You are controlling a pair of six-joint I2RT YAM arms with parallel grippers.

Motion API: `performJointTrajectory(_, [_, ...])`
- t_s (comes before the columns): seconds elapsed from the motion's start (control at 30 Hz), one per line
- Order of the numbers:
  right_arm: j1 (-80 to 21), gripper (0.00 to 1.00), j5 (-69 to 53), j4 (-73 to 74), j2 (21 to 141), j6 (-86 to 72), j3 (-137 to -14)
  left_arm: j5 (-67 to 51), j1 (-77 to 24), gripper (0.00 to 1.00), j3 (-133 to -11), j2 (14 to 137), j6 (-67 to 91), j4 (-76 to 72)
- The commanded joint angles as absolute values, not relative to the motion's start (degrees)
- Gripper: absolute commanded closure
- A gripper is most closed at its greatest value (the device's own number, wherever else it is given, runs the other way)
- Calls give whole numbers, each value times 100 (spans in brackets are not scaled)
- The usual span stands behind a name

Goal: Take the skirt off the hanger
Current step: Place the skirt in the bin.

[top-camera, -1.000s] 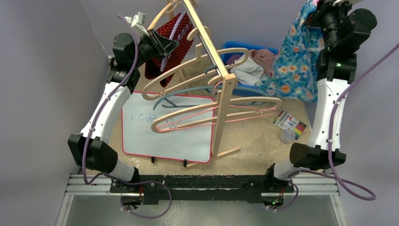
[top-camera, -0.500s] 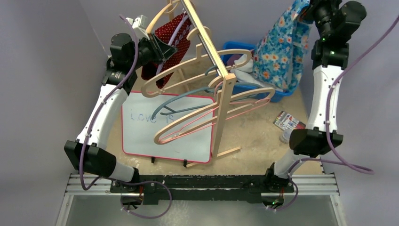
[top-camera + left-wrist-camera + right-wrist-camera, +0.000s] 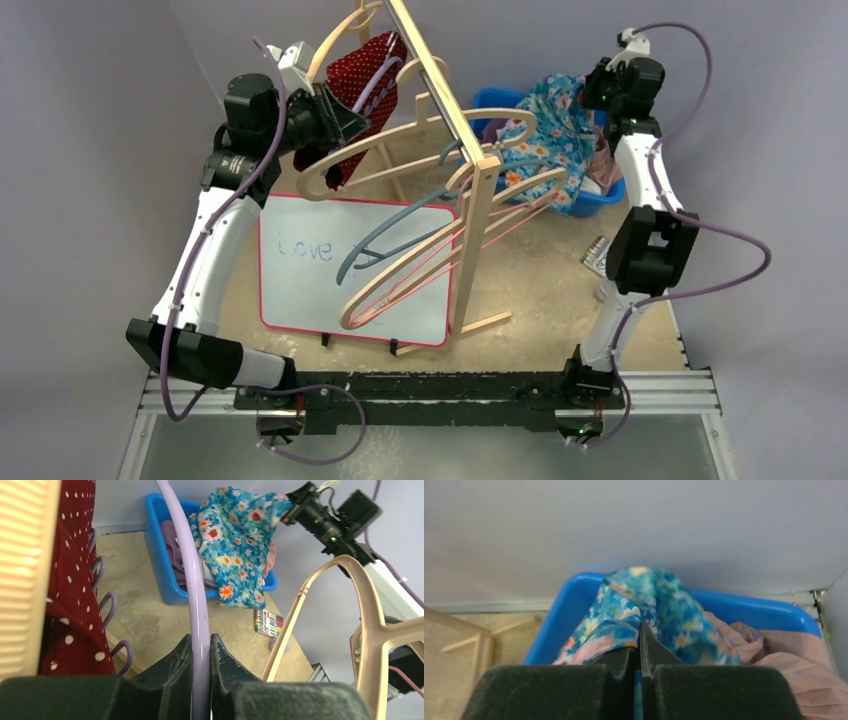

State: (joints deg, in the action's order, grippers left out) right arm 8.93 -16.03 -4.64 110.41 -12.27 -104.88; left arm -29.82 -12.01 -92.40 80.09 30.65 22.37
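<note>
Since the earlier frames, the right arm has come down from its raised position at the right and now reaches to the far side. Its right gripper (image 3: 598, 88) sits just above the blue bin (image 3: 497, 99). The skirt (image 3: 552, 120), blue with a floral print, has travelled with it. It no longer hangs full length in the air but is bunched over the bin, with its lower edge draped across the near rim.

Right gripper: in the wrist view the fingers (image 3: 616, 660) are pressed together with a fold of the skirt (image 3: 664, 600) pinched between them. Pink cloth (image 3: 774, 655) lies in the bin (image 3: 574, 610) to the right of the skirt. The skirt is on no hanger.

Left gripper (image 3: 350, 108): it is held high at the far left, beside the wooden rack (image 3: 470, 220). In the wrist view the left gripper (image 3: 201, 642) is closed tight on the lavender hanger (image 3: 192, 570), whose bar runs upward between the fingertips. A red polka-dot garment (image 3: 75, 580) hangs immediately to the left of that bar.

Rack: the tan hangers (image 3: 400, 150), the grey-blue hanger (image 3: 390, 235) and the pink hanger (image 3: 400, 290) now slope more steeply toward the near left than one second ago. They hang over the whiteboard (image 3: 300, 290), which lies flat on the table (image 3: 540, 290).

A marker pack (image 3: 596, 255) lies on the table at the right, partly hidden by the right arm.
</note>
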Motion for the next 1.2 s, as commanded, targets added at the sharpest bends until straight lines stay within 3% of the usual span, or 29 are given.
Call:
performJointTrajectory(0.0, [838,100,-1245,-196,11630,-975,-11001,-3021,-1151,100,-9396,7708,3110,2111])
performJointTrajectory(0.07, [815,100,-1208,478,12101,-861,-11629,-3071,-1151,100,-9378,7680,3190,2084])
performJointTrajectory(0.17, [771,88,-981,1830,12664,-861,-12570,-3037,-1151,100,-9354,7622,3199,2103])
performJointTrajectory(0.3, [783,39,-484,3839,12955,-778,-13967,-3184,-1151,100,-9322,7680,3241,2185])
performJointTrajectory(0.4, [817,13,176,4085,12157,-653,-13622,-3187,-1149,100,-9282,7659,3186,2255])
performJointTrajectory(0.47, [827,3,299,3890,11513,-551,-12989,-3151,-1151,100,-9296,7640,3113,2311])
performJointTrajectory(0.7, [467,1,1069,3470,10041,-431,-11363,-3016,-1168,100,-9256,7620,3000,2554])
performJointTrajectory(0.83, [153,1,195,2664,9511,-539,-10021,-2909,-1168,100,-9179,7542,2850,2736])
performJointTrajectory(0.93, [-55,2,-404,2196,9492,-611,-9430,-2961,-1169,100,-9142,7488,2893,2704])
performJointTrajectory(1.17, [-202,10,-368,1695,10091,-752,-9171,-3045,-1169,100,-9009,7285,2916,2722])
